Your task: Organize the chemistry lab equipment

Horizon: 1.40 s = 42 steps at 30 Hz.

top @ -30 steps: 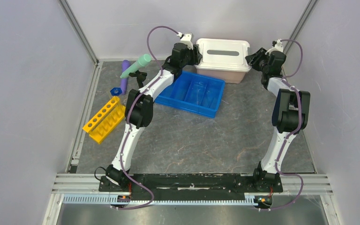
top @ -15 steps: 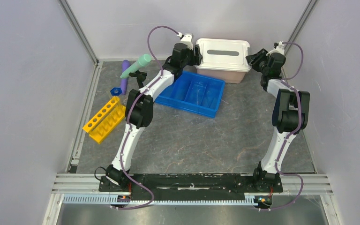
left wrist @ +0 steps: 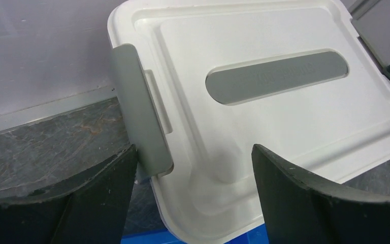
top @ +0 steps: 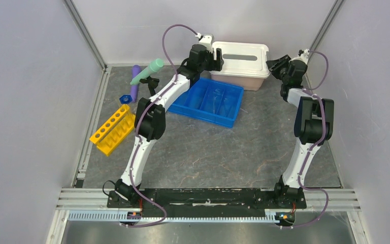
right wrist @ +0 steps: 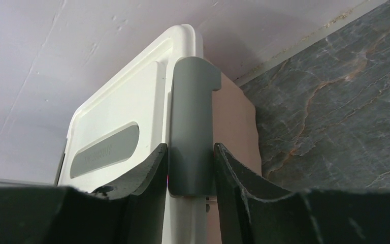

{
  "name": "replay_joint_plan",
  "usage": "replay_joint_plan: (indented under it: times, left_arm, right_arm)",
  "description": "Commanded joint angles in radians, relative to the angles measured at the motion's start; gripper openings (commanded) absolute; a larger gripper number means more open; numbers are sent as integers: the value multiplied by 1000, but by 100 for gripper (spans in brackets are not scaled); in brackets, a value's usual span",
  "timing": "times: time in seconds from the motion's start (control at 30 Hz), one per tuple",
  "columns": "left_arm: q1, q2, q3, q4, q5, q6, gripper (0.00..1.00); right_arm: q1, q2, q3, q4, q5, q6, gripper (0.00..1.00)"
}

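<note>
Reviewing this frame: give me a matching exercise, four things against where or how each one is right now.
Things:
1. left gripper
2. right gripper
3. yellow tube rack
4. blue divided tray

Places or states:
A. near the left edge of the table
B. closed on the grey latch at the bin's end
C. just in front of the pink bin
D. open over the white lid

Pairs: 1-D, 2-B, 3-A, 4-C
</note>
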Motion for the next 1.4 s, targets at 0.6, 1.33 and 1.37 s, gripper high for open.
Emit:
replay_joint_plan:
  times: [0.6,1.33,1.37]
  left_arm:
    - [-129,-203,-9,-81,191,18,89]
    - [-176,-823,-373,-384,68,-6,100]
    - [-176,-852,-397,-390,64,-5,100]
  right_arm:
    - [77,58,38,-76,-126,106,52]
    - [-15,-752,-159,-842,-113,-539,98]
    - [-14,-793,-171,-870,-118,-552,98]
